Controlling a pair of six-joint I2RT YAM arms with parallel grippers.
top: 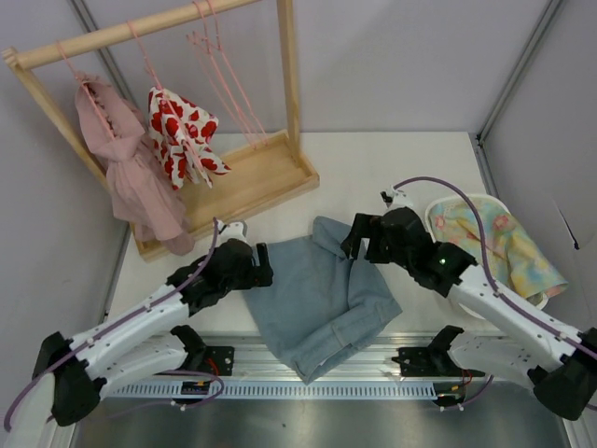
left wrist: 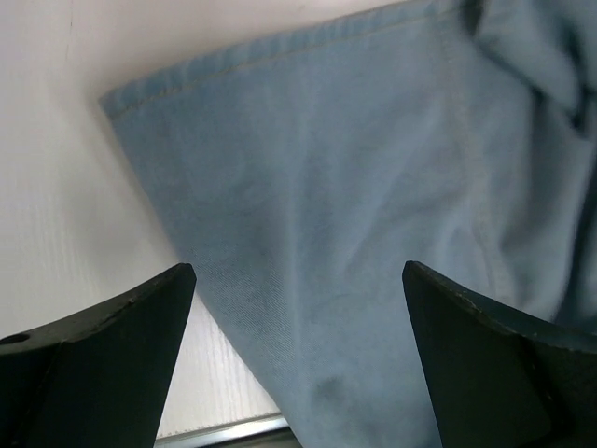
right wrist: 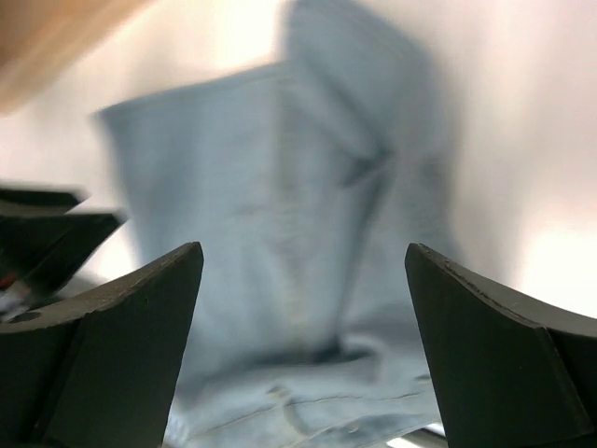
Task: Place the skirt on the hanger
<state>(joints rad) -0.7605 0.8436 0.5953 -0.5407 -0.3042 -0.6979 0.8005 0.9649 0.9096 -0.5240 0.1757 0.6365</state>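
The light blue denim skirt [top: 322, 294] lies rumpled on the white table [top: 392, 159], between the two arms; the left gripper [top: 264, 265] is at its left edge, the right gripper [top: 353, 243] at its far right corner; both are wide open, holding nothing; thin pink wire hangers [top: 227, 86] hang on the light wooden rack [top: 140, 28], well apart.

My left gripper [top: 262, 263] and right gripper [top: 352, 241] hang low over the middle of the worktop [top: 392, 159], facing each other. Both jaws are spread wide, my arms slanting inward from the near edge.
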